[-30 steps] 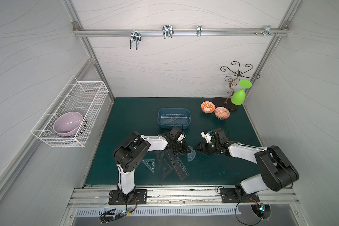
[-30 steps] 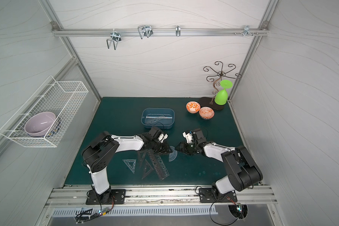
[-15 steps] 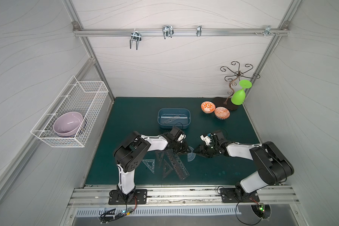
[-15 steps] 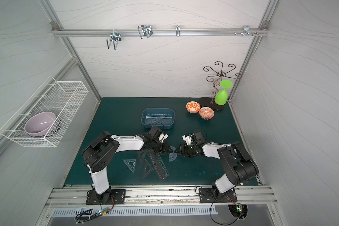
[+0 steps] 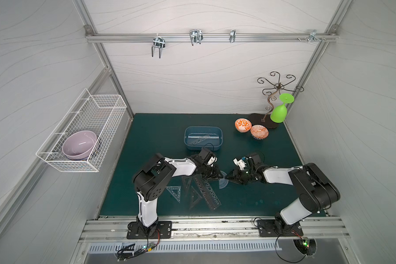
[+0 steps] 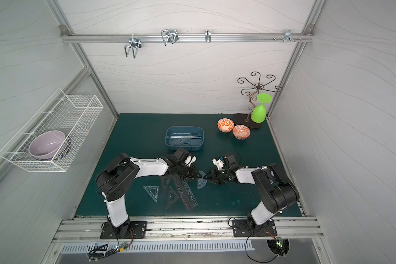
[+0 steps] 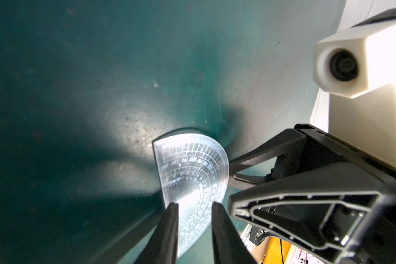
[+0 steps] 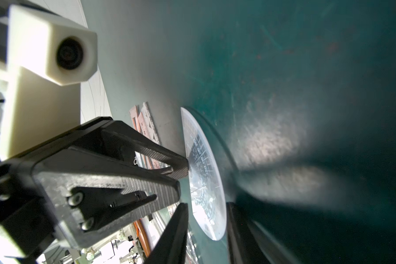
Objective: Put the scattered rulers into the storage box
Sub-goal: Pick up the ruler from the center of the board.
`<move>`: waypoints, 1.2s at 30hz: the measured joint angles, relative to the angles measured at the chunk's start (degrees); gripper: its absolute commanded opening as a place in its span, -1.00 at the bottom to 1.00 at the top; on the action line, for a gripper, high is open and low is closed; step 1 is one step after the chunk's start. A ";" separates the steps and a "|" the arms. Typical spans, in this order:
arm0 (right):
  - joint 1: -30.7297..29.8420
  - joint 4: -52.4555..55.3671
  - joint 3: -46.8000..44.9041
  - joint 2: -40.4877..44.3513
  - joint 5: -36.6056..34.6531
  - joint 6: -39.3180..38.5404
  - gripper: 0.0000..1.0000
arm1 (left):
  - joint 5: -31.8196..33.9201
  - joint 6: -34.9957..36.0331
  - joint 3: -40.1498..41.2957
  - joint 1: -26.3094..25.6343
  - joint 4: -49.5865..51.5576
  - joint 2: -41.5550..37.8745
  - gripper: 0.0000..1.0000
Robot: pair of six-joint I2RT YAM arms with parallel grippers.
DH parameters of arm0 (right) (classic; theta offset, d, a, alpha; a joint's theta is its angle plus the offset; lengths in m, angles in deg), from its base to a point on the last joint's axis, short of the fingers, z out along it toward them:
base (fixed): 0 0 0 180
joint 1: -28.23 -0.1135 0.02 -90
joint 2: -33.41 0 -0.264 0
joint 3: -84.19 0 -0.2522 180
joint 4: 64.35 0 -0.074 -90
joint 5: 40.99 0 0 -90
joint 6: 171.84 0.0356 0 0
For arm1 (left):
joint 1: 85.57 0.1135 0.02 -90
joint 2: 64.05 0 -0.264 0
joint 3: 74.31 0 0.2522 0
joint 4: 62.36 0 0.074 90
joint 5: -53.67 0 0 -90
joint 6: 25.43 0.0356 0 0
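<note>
One protractor (image 5: 223, 182), one box (image 5: 203, 148), two orange bowls (image 5: 243, 125) (image 5: 259, 132)

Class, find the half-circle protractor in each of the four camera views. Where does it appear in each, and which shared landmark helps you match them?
In a top view: protractor on the green mat, mid-picture, between the two arms' tips.
In a top view: same spot.
Left wrist: face-on, lower centre.
Right wrist: nearly edge-on, lower centre.
Landmark: the right gripper, right at it everywhere.
</note>
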 measured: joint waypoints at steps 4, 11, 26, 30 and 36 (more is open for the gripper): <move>0.00 -0.39 -0.11 0.00 -0.02 0.42 -0.56 | 0.00 0.00 0.00 0.00 0.00 0.00 -0.41; 0.00 -1.16 -0.11 -0.74 -0.07 1.01 -0.69 | 0.00 0.00 0.00 0.02 0.02 0.00 -0.41; 0.07 -2.84 0.15 -0.11 2.05 0.83 -0.99 | 3.91 1.81 0.79 2.23 5.20 -5.01 -0.34; 0.09 -0.31 1.57 1.70 1.11 0.59 -0.99 | 6.32 3.85 0.74 4.57 10.54 -11.85 -0.31; 0.13 5.35 8.87 3.91 -0.57 -0.76 -0.97 | 11.10 8.35 -2.47 9.64 21.44 -19.02 -0.29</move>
